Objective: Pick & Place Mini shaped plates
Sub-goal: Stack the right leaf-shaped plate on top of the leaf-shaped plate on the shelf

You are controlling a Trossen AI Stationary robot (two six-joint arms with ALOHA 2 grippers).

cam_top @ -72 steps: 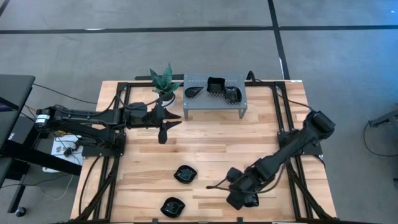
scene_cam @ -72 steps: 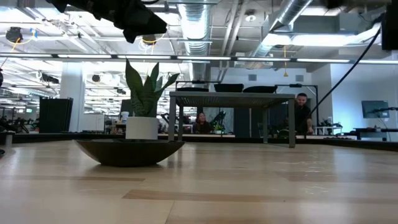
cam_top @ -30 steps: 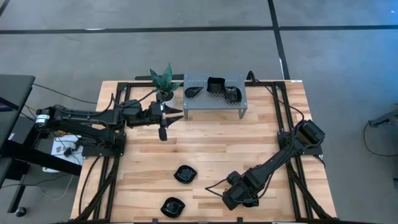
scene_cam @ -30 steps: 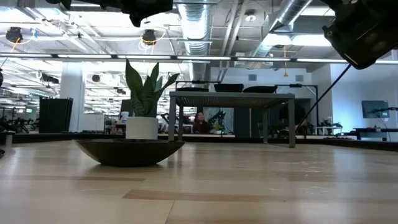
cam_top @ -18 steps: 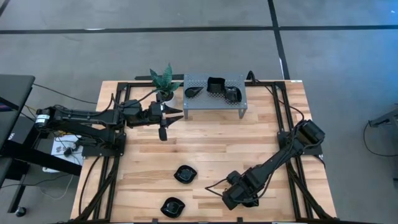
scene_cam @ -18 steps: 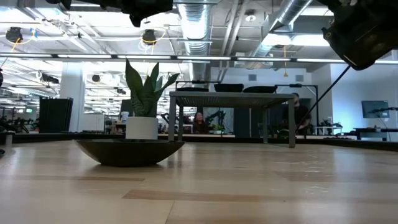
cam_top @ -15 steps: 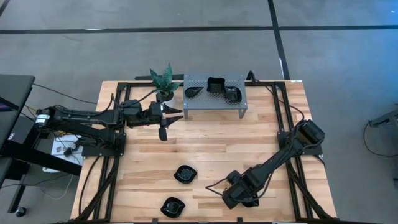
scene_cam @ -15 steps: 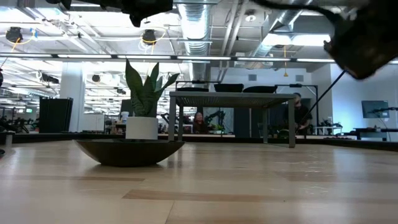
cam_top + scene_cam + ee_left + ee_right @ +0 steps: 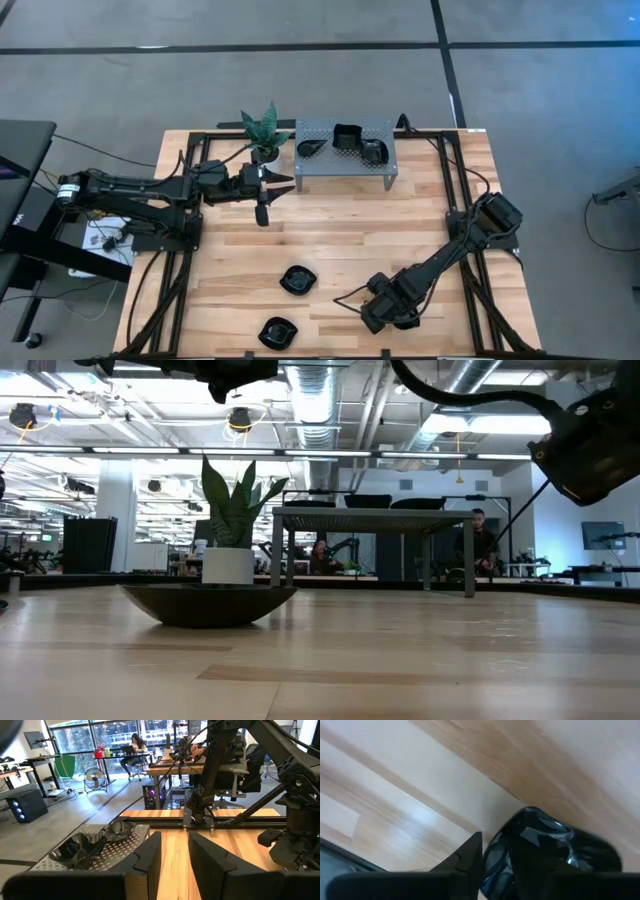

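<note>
- Table (image 9: 420,225): wooden top. The rack (image 9: 345,160) stands at its far edge, middle, with three plates (image 9: 348,139) on it; the plant (image 9: 264,130) stands just beside the rack's left end.
- Left gripper (image 9: 283,182): hovers by the plant, in front of the rack's left end, fingers apart, empty.
- Right gripper (image 9: 400,322): low at the near edge, right of centre, narrow fingers straddling the rim of a glossy plate (image 9: 547,847). Whether they grip it, I cannot tell.
- Risk: the glossy rim could slip out of a thin pinch and drop on the lift.
- Two more plates (image 9: 296,280) lie near the near edge, centre-left, clear of both arms.
- The left arm is off to the left, and the way to the rack is clear.
</note>
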